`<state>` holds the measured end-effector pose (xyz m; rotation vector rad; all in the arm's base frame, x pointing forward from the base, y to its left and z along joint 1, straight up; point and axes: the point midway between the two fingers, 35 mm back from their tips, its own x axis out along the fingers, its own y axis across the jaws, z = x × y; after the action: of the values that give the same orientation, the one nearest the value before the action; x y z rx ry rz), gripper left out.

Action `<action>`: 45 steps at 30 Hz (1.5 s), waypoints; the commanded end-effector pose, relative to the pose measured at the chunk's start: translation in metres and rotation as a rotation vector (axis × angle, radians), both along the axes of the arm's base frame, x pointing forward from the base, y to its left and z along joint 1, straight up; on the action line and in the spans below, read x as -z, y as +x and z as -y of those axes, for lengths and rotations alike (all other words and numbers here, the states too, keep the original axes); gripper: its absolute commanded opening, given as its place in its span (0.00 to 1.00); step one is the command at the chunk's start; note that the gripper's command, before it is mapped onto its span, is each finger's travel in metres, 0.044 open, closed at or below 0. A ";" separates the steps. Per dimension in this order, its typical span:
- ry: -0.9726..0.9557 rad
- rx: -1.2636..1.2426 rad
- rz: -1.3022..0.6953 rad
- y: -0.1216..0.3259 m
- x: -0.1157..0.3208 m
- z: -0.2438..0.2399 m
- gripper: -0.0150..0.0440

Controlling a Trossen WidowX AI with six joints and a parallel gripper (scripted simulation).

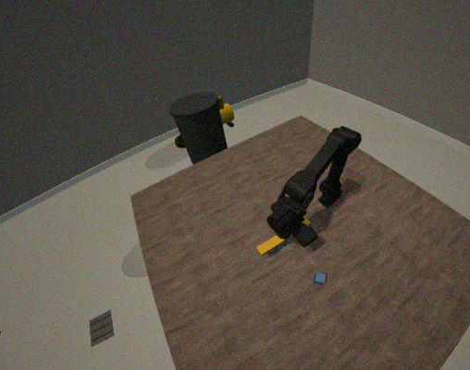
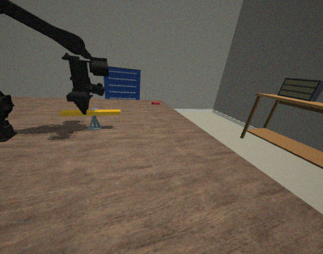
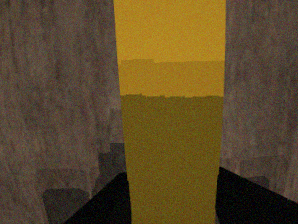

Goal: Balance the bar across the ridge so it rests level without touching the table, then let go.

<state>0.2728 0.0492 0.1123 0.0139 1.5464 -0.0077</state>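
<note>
The yellow bar [image 1: 269, 245] [image 2: 109, 112] [image 3: 172, 50] lies about level across the top of the ridge, clear of the table at both ends. The pale blue-grey ridge [image 1: 285, 245] [image 2: 94, 124] stands on the table under the bar, near its middle. A little of its top shows above the bar's edge in the exterior view. My gripper [image 1: 294, 233] [image 2: 84, 112] [image 3: 170, 180] points down and is shut on the bar, to the left of the ridge in the exterior view. Both fingers meet the bar's sides in the wrist view. The exact contact between bar and ridge is hard to see.
A small blue block [image 1: 320, 277] lies on the wooden table [image 1: 245, 311] [image 2: 133, 188]. A small red object [image 2: 155, 103] lies near the table's far edge. A dark bin [image 1: 201, 133], a blue panel [image 2: 122, 83] and a wooden shelf [image 2: 288, 143] stand beyond the table.
</note>
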 end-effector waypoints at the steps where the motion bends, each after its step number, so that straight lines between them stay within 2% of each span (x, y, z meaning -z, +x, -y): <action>1: 0.000 0.000 0.000 0.000 0.000 0.000 0.54; 45: 0.000 0.000 0.000 0.000 0.000 0.000 0.57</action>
<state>0.2728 0.0492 0.1123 0.0139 1.5464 -0.0077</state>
